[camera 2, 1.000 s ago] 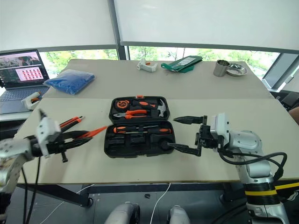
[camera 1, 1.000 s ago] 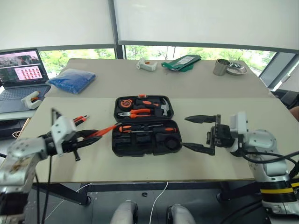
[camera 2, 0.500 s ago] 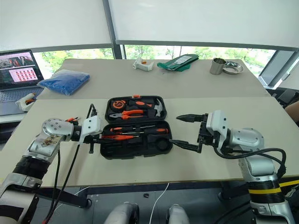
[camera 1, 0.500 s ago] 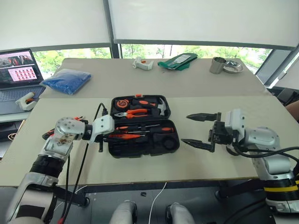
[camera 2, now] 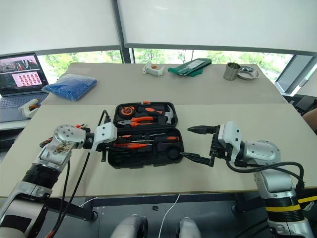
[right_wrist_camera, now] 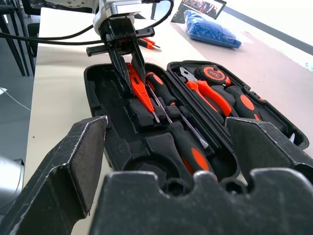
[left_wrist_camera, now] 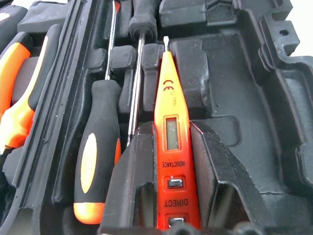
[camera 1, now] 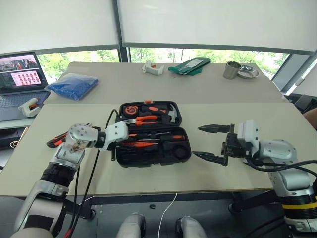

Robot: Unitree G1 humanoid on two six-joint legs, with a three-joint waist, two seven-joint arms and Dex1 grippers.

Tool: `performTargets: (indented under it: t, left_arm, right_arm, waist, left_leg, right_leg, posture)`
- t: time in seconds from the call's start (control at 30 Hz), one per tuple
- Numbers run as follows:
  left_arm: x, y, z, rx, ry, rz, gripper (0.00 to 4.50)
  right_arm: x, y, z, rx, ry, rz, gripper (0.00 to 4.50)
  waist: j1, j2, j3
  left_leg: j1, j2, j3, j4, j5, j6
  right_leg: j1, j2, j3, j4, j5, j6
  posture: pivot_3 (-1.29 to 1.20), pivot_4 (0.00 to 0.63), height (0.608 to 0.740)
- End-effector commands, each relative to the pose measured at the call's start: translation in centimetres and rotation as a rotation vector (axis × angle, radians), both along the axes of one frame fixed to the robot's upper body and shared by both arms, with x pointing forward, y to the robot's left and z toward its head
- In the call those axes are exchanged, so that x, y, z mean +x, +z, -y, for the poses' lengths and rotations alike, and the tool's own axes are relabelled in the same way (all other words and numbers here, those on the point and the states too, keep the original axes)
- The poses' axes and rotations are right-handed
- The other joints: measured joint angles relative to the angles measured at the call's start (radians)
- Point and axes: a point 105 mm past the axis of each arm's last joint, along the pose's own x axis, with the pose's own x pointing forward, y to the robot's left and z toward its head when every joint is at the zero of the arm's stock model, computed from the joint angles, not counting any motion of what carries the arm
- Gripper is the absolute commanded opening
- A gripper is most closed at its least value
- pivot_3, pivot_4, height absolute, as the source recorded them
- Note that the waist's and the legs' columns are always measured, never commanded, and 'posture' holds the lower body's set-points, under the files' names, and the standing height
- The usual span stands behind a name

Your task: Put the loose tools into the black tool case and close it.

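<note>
On a beige work table (camera 1: pixel 163 183), the black tool case (camera 1: pixel 148 153) lies open at the centre, its lid half at 12 o'clock carrying pliers (camera 1: pixel 141 120), a hammer (camera 1: pixel 171 115) and a tape measure (camera 1: pixel 132 108). Inside the near half, two screwdrivers (left_wrist_camera: pixel 98 161) rest in their moulded recesses, and an empty round recess sits at the 3 o'clock end.

The left gripper (camera 1: pixel 130 143) reaches in from 9 o'clock, angled down over the near tray, its black fingers (left_wrist_camera: pixel 129 181) pinching the slim orange tester pen (left_wrist_camera: pixel 168 142), whose metal tip points along the tray beside the screwdriver shafts. At 9 o'clock of that arm, an orange-and-black utility knife (camera 1: pixel 58 140) lies loose on the table.

The right gripper (camera 1: pixel 213 143) hovers level just beside the case's 3 o'clock edge, pointing toward it with its fingers spread wide and nothing between them.

Farther back, a blue cloth bundle (camera 1: pixel 75 85) and a laptop (camera 1: pixel 20 79) sit at 10 o'clock; a white object (camera 1: pixel 151 68), a green packet (camera 1: pixel 190 65) and a steel cup (camera 1: pixel 231 71) line the far table.
</note>
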Motion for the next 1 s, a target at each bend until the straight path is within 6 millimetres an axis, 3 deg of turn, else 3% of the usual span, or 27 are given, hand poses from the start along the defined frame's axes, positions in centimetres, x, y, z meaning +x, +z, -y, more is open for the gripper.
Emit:
performTargets:
  t: [0.03,0.17,0.27,0.33,0.37,0.53,0.63,0.73,0.83,1.0]
  left_arm:
    - [-0.6,-0.7,-0.6,0.104,-0.023,-0.034,0.51]
    - [-0.7,-1.0,-0.8,0.126,-0.017,-0.034,0.51]
    - [-0.7,-0.8,-0.3,0.044,0.004,-0.054,0.51]
    - [-0.8,-0.7,0.0,0.010,0.003,-0.051,1.52]
    - [-0.7,-0.2,0.0,-0.013,-0.004,-0.030,1.81]
    - [-0.9,3.7,-0.6,-0.174,-0.068,0.115,3.63]
    - [-1.2,5.0,-1.0,-0.252,-0.081,0.124,3.63]
    - [-1.1,4.8,-1.2,-0.302,-0.060,0.123,3.63]
    - [-0.8,3.4,-1.4,-0.292,-0.038,0.115,2.90]
    - [-0.4,2.0,-1.2,-0.296,-0.035,0.098,1.02]
  right_arm:
    - [-0.1,1.2,0.0,-0.002,0.000,0.046,4.50]
    - [0.0,1.2,-0.2,-0.003,0.004,0.044,4.50]
    - [0.1,1.2,-0.2,-0.002,0.006,0.042,4.50]
    - [0.1,1.1,-0.1,-0.001,0.005,0.038,4.50]
    - [0.2,1.1,-0.1,0.002,0.003,0.035,4.50]
    - [0.4,0.8,0.1,0.014,0.004,0.014,4.50]
    - [0.3,0.5,0.2,0.017,0.005,0.001,4.50]
    - [0.3,0.1,0.1,0.021,0.006,-0.009,4.50]
    - [0.2,-0.3,-0.2,0.026,0.014,-0.021,4.50]
    - [0.3,-0.6,-0.1,0.023,0.013,-0.028,4.50]
  waist:
    - [-0.004,0.000,0.000]
    - [-0.011,0.000,0.000]
    - [-0.012,0.000,0.000]
    - [-0.012,0.000,0.000]
    - [-0.011,0.000,0.000]
    - [-0.011,0.000,0.000]
    - [-0.012,0.000,0.000]
    - [-0.012,0.000,0.000]
    - [-0.009,0.000,0.000]
    - [-0.009,0.000,0.000]
  left_leg:
    - [0.000,0.000,0.000,0.000,0.000,0.000]
    - [0.000,0.002,0.000,0.000,0.000,0.000]
    - [0.000,0.002,0.000,0.000,0.000,0.000]
    - [0.000,0.002,0.000,0.000,0.000,0.000]
    - [0.000,0.002,0.000,0.000,0.000,0.000]
    - [0.000,0.002,0.000,0.000,0.000,0.000]
    - [0.000,0.003,0.000,0.001,0.000,0.000]
    - [0.000,0.003,0.000,0.001,0.000,0.000]
    - [0.000,0.003,0.000,0.003,0.000,0.000]
    - [0.000,0.003,0.000,0.006,-0.001,0.001]
  right_leg:
    - [0.000,0.000,0.000,0.000,0.000,0.000]
    - [0.000,0.002,0.000,0.000,0.000,0.000]
    - [0.000,0.002,0.000,0.000,0.000,0.000]
    - [0.000,0.002,0.000,0.000,0.000,0.000]
    - [0.000,0.002,0.000,0.000,0.000,0.000]
    - [0.000,0.002,0.000,0.000,0.001,-0.001]
    - [0.000,0.002,0.000,0.001,0.001,-0.002]
    - [0.000,0.002,0.000,0.001,0.001,-0.002]
    - [0.001,0.002,0.000,0.001,0.001,-0.002]
    - [0.002,0.002,-0.001,0.001,0.001,-0.001]
  posture:
    - [0.00,0.150,0.740]
    - [0.00,0.150,0.740]
    - [0.00,0.150,0.740]
    - [0.00,0.150,0.740]
    - [0.00,0.150,0.740]
    - [0.00,0.150,0.740]
    - [0.00,0.150,0.740]
    - [0.00,0.150,0.740]
    - [0.00,0.150,0.740]
    - [0.00,0.150,0.740]
